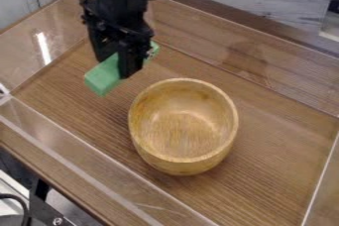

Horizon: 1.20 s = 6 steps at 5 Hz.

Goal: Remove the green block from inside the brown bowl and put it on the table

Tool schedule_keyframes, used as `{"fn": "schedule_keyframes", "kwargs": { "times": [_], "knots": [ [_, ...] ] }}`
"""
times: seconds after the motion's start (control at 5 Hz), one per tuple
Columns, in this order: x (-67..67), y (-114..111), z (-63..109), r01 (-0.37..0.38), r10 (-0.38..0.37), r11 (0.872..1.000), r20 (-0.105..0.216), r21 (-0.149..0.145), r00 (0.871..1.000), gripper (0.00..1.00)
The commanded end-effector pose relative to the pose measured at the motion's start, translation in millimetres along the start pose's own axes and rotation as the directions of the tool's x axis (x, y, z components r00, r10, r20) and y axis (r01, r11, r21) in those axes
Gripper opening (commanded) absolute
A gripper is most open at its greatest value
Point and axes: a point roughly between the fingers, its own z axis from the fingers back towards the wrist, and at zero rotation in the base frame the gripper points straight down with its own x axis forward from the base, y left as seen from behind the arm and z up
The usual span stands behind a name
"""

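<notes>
My black gripper (119, 63) points straight down and is shut on the green block (106, 75). The block hangs tilted between the fingers, its lower end sticking out to the lower left, close above the table (79, 121). Whether it touches the wood I cannot tell. The brown bowl (183, 124) sits on the table to the right and nearer the camera, apart from the gripper, and nothing lies inside it.
Clear plastic walls (54, 141) border the tabletop along the front and left edges. Bare wood lies left of and in front of the bowl. A pale surface (279, 2) lies behind the table.
</notes>
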Motion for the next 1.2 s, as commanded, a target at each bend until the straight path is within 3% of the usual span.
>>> {"fn": "schedule_keyframes", "kwargs": {
  "times": [0.0,1.0],
  "knots": [
    [-0.2,7.8,1.3,-0.004,0.003,1.000,0.021,0.018,1.000,0.00],
    [-7.6,23.8,-20.7,-0.058,0.058,0.998,-0.008,0.033,0.998,0.00]
  ]
}}
